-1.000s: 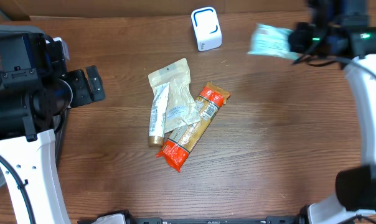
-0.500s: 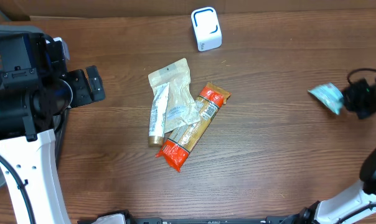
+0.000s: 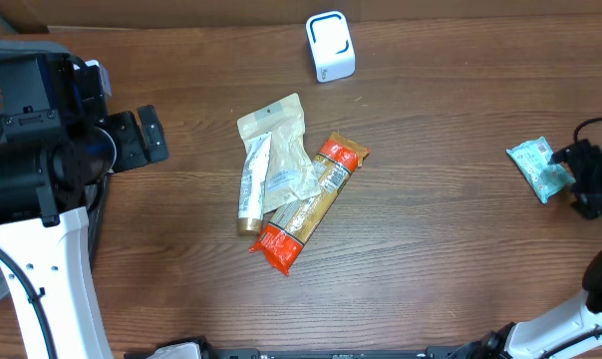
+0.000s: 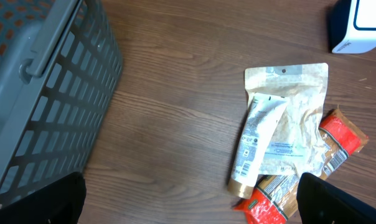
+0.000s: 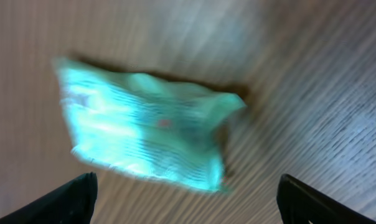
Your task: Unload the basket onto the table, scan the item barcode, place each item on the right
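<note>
- Looks like a robotics test lab staged as a shop checkout.
- Plain wood-grain table point(image 3: 431, 249) flanked by two black-and-white robot arms, the left arm point(image 3: 42, 150) and the right arm point(image 3: 595, 179).
- Retail-style packaged goods lying loose on it: beige pouch point(image 3: 281, 130), tube point(image 3: 252, 184), orange-red snack pack point(image 3: 306, 209), teal packet point(image 3: 536, 168).
- Small white scanner box point(image 3: 329, 46) standing near the far edge.
- Grey slatted plastic basket point(image 4: 45, 93) at the left end, like a shopping basket.
</note>
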You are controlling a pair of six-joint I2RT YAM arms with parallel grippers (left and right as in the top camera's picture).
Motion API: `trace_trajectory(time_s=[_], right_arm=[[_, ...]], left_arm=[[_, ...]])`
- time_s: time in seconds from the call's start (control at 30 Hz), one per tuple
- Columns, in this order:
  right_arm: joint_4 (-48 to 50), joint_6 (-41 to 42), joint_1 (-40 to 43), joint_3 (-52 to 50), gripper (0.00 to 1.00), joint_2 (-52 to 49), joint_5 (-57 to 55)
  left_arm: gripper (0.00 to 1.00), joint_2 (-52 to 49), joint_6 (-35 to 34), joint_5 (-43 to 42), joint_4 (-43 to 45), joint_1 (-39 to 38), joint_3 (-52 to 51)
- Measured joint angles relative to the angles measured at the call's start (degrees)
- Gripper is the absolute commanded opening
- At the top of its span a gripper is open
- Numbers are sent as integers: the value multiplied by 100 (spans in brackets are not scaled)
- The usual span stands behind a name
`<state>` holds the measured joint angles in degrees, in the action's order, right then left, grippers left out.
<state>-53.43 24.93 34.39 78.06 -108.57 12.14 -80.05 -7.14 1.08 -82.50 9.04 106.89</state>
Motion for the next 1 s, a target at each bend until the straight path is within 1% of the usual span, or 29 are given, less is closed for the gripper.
trace_trajectory(time_s=[0.13,0.23,0.3,0.53,0.67,0.7,0.77,0.87,1.0], right_arm=[[-708,-389,-168,1014,100,2,404],[-850,-549,-645,1613,100,37,743],[-765,-588,-992,1679,100,72,979],[-310,-678,-2824,1353,100,74,1462],[275,-649,-4072,857,100,74,1517],[533,-579,-4601,669,100,74,1561],[1209,-365,-5283,393,99,76,1598],[1952,-28,-6122,114,97,72,1578],[2483,413,-7049,-55,96,72,1408]], left_arm=[[100,0,0,0,0,0,0],[99,0,0,0,0,0,0],[100,0,-2,0,0,0,0],[99,0,0,0,0,0,0],[99,0,-2,-2,0,0,0],[99,0,-2,0,0,0,0],[99,0,0,0,7,0,0],[100,0,-2,-2,0,0,-2],[100,0,0,0,0,0,-4]])
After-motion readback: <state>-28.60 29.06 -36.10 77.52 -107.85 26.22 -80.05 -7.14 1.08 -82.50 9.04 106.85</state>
